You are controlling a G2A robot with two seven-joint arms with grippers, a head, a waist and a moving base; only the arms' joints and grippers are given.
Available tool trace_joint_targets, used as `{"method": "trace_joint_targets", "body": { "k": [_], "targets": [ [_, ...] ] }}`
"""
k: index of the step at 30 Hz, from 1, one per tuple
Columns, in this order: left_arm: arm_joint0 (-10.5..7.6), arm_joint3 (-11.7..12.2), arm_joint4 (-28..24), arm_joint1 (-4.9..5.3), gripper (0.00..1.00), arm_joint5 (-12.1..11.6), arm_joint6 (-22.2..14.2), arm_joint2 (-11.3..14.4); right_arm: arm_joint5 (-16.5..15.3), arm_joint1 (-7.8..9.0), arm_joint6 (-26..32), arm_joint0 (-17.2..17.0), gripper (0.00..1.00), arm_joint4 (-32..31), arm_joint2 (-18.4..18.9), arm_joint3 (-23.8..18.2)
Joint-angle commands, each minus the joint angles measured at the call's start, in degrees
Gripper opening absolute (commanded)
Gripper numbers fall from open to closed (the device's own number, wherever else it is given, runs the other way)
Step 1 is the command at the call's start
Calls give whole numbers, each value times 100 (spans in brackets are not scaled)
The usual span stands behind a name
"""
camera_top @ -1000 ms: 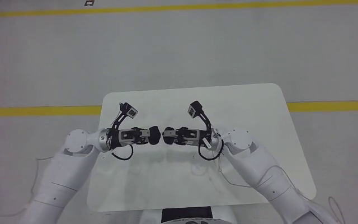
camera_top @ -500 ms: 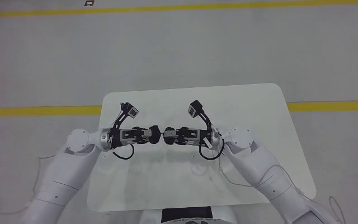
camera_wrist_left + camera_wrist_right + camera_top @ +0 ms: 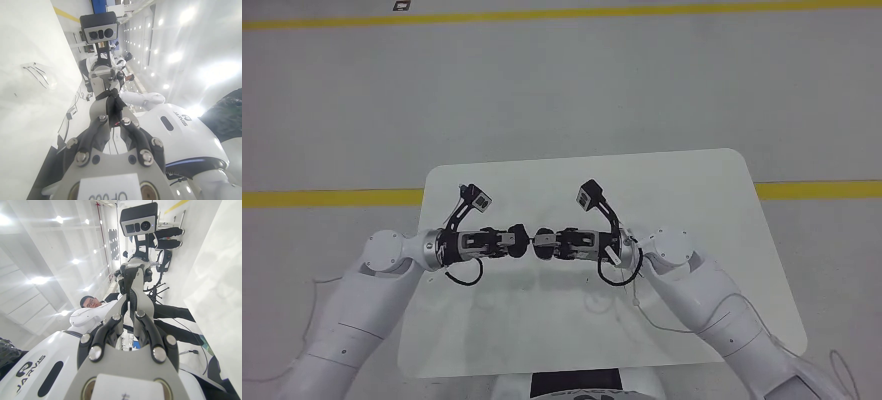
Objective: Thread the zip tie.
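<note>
Zip tie [image 3: 132, 298], one, black, ribbed: held above the middle of the table [image 3: 692, 200], with the left gripper [image 3: 521, 240] and the right gripper [image 3: 544, 242] both clenched on it. Arms, two: level, tip to tip, grippers nearly touching. Clear pouch [image 3: 40, 75], one, flat on the table, thin dark strips inside, count unclear.

My left gripper [image 3: 521, 240] is on the left and my right gripper [image 3: 541, 242] just to its right. They meet tip to tip above the table [image 3: 692, 190], a little left of its middle, with the zip tie [image 3: 531, 241] pinched between them.
</note>
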Motion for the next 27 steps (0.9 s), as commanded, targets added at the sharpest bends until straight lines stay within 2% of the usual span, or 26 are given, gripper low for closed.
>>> {"method": "trace_joint_targets", "body": {
  "k": [1, 2, 7, 13, 26, 27],
  "targets": [
    [3, 2, 21, 3, 0, 0, -7, -2, 11, 2, -16, -6, 42, -9, 7, -4],
    [5, 4, 45, 7, 0, 0, -12, -9, 16, 5, -51, -16, 100, -22, 25, -12],
    [36, 5, 42, 26, 0, 0, -54, -104, -21, 50, -119, -71, 100, -125, 205, -58],
    [105, -39, 72, 55, 0, 0, -182, -273, -149, 156, -149, -144, 100, -562, 568, -120],
    [116, -33, 174, 63, 0, 0, -233, -325, -149, 156, -149, -144, 100, -562, 568, -120],
    [134, -41, 179, 60, 0, 5, -124, -319, -149, 156, -149, -144, 100, -562, 568, -120]
  ]
}}
